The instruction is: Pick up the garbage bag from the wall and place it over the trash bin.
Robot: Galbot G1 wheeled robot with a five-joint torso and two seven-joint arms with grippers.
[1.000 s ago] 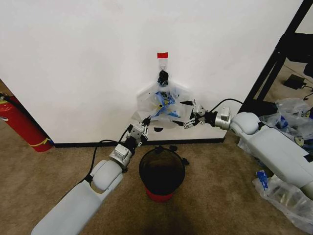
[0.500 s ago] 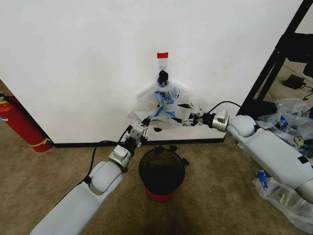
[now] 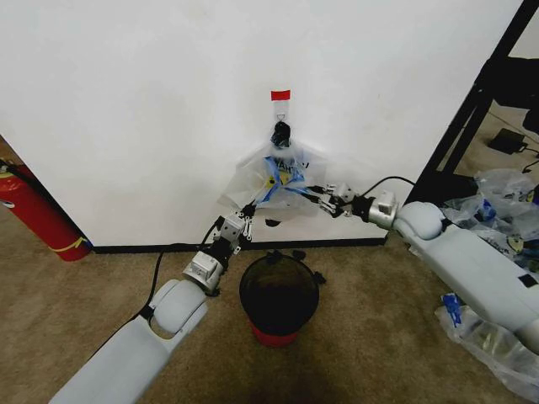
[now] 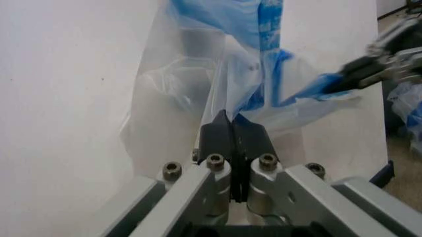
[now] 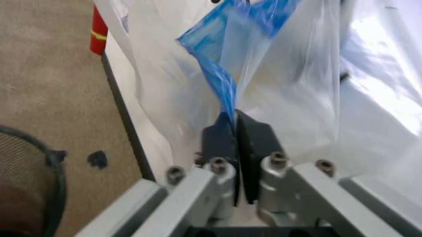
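Flanking the bin [image 3: 279, 296]: extinguisher [image 3: 38, 215], bag heap [image 3: 497, 206].

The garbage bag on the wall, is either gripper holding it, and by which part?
Both hold the garbage bag: the left gripper pinches its lower left edge, the right gripper its lower right edge. Its top hangs on the wall.

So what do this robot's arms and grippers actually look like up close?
Both arms are smooth, rounded pale grey shells. Each narrows to a silver metal wrist with a black cable looping beside it. The left gripper and right gripper are small silver frames with visible bolts, each ending in two flat black pads.
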